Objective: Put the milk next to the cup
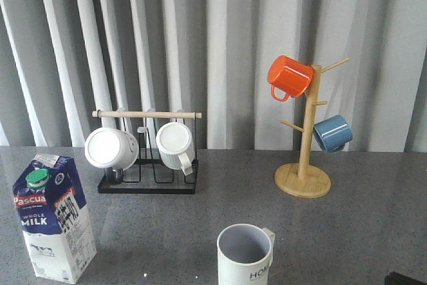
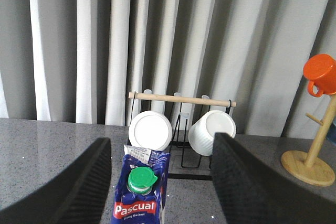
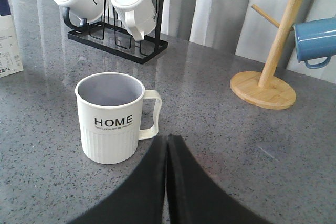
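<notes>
With the left gripper [image 2: 163,182] part open above the milk [image 1: 55,217], which stands upright at the table's front left well apart from the cup [image 1: 245,255], a high or off-centre pinch could tip the tall carton, while the right gripper [image 3: 167,182] sits pressed together to the front right of the cup.

A staged test bench: a bare grey speckled table [image 1: 373,225] before a plain pleated curtain [image 1: 220,38], with mug racks as kitchen props
</notes>
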You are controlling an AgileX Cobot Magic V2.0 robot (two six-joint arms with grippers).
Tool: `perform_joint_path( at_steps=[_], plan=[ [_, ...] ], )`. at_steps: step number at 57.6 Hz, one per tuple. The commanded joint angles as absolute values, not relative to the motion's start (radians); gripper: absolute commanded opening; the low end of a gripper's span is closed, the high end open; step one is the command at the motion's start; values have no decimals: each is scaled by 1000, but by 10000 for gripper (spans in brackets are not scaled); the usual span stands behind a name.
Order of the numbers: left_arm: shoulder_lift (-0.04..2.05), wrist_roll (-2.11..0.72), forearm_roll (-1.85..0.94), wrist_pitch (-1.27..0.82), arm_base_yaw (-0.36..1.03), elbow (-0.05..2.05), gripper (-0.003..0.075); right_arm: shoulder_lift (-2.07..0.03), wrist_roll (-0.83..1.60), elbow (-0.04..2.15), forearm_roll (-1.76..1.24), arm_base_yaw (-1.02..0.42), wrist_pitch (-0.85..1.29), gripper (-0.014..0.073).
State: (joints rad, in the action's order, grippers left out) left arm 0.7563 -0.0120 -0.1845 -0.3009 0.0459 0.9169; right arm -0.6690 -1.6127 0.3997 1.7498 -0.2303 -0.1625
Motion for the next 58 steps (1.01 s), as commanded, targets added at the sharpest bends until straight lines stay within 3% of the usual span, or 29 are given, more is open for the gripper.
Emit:
perform_joint_path(
  at_steps=[1,14,32,44,58],
  plan=[
    [757,-10,-202,-240,45,951,418,-667,-1615,425,1756,-227,-154,-10],
    [799,-56,-248,-383,45,1016,428,-667,-1615,425,1756,-227,-160,-10],
    [1008,-211,-248,-686,45,1347,587,-667,-1615,403,1755,-227,-169,-10],
    [1203,-215,-240,-915,45,1598,591,-667,-1625,359,1755,-227,-172,-10],
    [1409,-212,-211,-1032,45,1774,591,-667,-1634,347,1755,-227,-174,-10]
  ],
)
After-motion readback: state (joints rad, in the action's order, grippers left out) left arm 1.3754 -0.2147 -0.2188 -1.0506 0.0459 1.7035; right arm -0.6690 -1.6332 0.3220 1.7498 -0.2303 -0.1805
